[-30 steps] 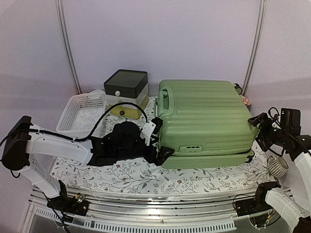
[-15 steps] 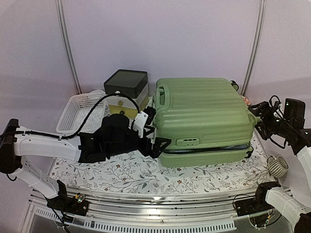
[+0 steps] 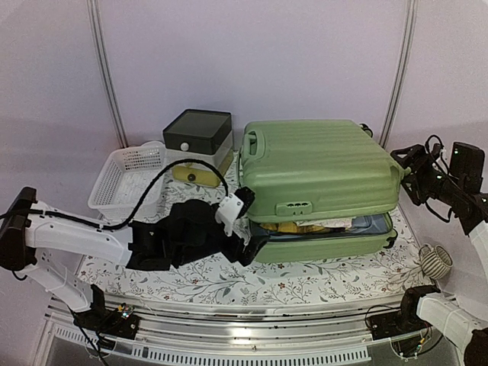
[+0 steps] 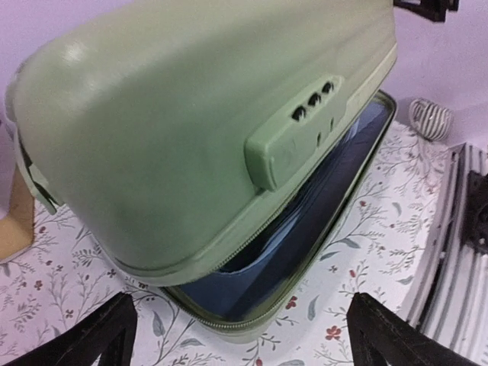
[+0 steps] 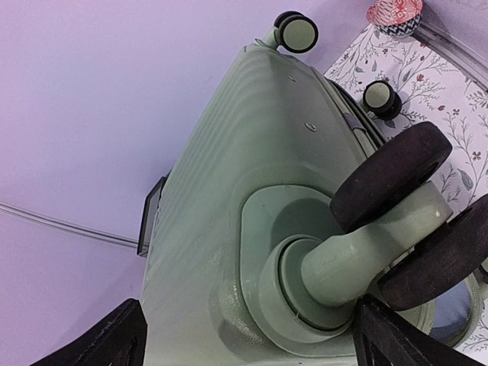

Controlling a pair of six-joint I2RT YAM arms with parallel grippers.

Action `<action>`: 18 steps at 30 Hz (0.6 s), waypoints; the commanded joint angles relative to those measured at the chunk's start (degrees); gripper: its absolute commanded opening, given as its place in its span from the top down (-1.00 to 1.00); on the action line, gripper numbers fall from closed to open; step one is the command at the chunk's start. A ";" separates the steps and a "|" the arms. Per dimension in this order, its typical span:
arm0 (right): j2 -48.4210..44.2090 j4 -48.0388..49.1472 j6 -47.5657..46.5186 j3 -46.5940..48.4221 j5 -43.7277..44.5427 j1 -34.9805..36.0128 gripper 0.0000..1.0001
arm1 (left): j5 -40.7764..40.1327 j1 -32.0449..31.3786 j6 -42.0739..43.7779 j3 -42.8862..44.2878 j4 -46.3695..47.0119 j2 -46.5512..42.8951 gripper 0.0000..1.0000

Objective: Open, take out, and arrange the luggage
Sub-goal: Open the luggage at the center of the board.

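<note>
Your left gripper sits at the near left corner of the luggage, jaws spread wide and gripping nothing. From the left wrist view I cannot tell whether a finger touches the lid's edge. Your right gripper is also wide open, its fingers either side of a wheel at the right end, closed on nothing.

The main risk is the lid dropping shut. Neither gripper clamps it, so a slip at that corner would probably let it fall, perhaps onto your left fingers. The wheel looks like it can swivel, so pushing there may turn it rather than steady the shell. The luggage may also slide on the cloth if you lift from one corner only. Watch the box and basket to the left as your arm swings.

The luggage lies flat on the cloth, between your two grippers. It is light green and ribbed, with a lock on the near edge. The lid is tilted up at the near side, showing blue lining and some yellow and white contents in the gap.
</note>
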 commanded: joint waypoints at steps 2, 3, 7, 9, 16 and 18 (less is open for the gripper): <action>0.42 15.14 -0.27 4.30 -4.85 0.77 -0.89 | -25.22 -7.10 11.03 4.65 -0.41 6.71 -0.97; 0.45 15.29 -0.26 4.32 -4.77 0.77 -0.89 | -28.36 -7.95 12.41 5.86 -0.43 7.98 -0.97; 0.59 15.67 -0.24 4.52 -4.66 0.83 -0.89 | -37.26 -9.75 20.43 8.53 4.78 11.84 -0.97; 0.79 15.86 -0.26 4.86 -4.68 0.77 -0.89 | -40.84 -10.34 28.60 8.13 15.49 13.39 -0.97; 1.49 16.05 -0.22 5.92 -4.51 0.77 -0.89 | -39.54 -10.40 46.54 10.41 32.05 20.62 -0.97; 1.71 16.13 -0.24 6.20 -4.32 0.77 -0.89 | -38.77 -10.32 48.66 11.33 34.28 22.47 -0.97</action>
